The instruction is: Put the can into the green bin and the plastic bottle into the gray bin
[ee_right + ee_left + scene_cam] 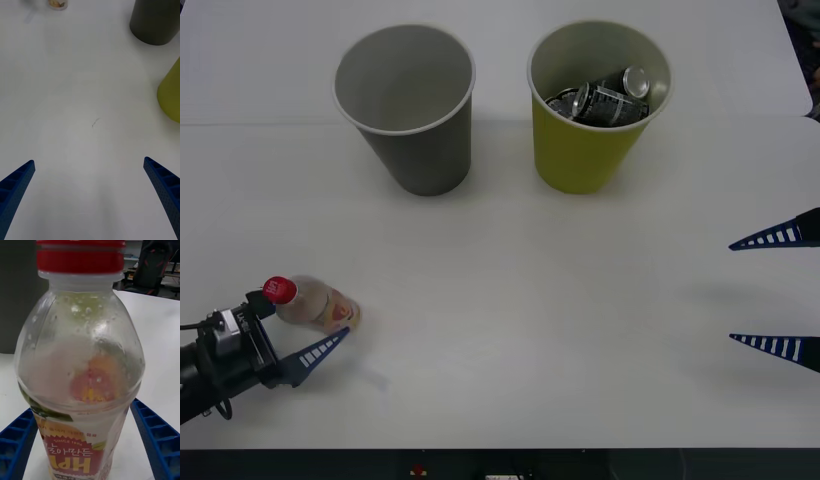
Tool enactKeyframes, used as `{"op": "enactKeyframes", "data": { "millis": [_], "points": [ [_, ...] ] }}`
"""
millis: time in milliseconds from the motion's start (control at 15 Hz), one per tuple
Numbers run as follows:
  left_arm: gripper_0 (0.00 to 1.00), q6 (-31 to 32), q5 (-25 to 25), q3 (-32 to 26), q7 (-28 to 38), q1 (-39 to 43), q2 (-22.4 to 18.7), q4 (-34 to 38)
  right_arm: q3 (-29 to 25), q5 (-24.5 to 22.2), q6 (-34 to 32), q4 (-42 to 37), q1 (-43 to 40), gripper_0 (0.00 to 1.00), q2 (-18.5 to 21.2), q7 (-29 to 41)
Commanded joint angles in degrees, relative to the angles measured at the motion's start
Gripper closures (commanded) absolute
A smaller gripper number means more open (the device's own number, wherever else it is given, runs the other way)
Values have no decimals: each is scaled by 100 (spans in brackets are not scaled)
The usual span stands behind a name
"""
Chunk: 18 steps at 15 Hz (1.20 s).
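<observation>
Plastic bottle point(315, 303) between left fingers point(320, 350), table's left side

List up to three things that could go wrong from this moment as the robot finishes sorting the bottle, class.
1. The left gripper has its jaws around the plastic bottle low on the label; gripped there, the bottle might tip or slip when lifted.
2. The gray bin stands close beside the green bin, which already holds cans; a poor aim could drop the bottle into the wrong bin or knock one over.
</observation>
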State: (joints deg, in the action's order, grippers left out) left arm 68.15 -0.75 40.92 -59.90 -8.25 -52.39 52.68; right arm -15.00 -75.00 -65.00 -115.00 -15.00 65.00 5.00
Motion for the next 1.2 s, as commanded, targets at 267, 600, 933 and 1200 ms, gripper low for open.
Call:
{"op": "enactKeyframes", "data": {
  "millis": [267, 600, 933, 1200],
  "points": [
    [100, -39, -4, -13, 57, -1, 9, 31, 0, 0, 0, 0, 0, 0, 0, 0],
    [100, -39, 690, -462, 681, 16, 0, 277, 0, 0, 0, 0, 0, 0, 0, 0],
    [100, -39, 2536, -2088, 2219, 429, -96, 1112, 0, 0, 0, 0, 0, 0, 0, 0],
    [100, -39, 3740, -3177, 3503, 807, -105, 2009, 0, 0, 0, 0, 0, 0, 0, 0]
  ]
}}
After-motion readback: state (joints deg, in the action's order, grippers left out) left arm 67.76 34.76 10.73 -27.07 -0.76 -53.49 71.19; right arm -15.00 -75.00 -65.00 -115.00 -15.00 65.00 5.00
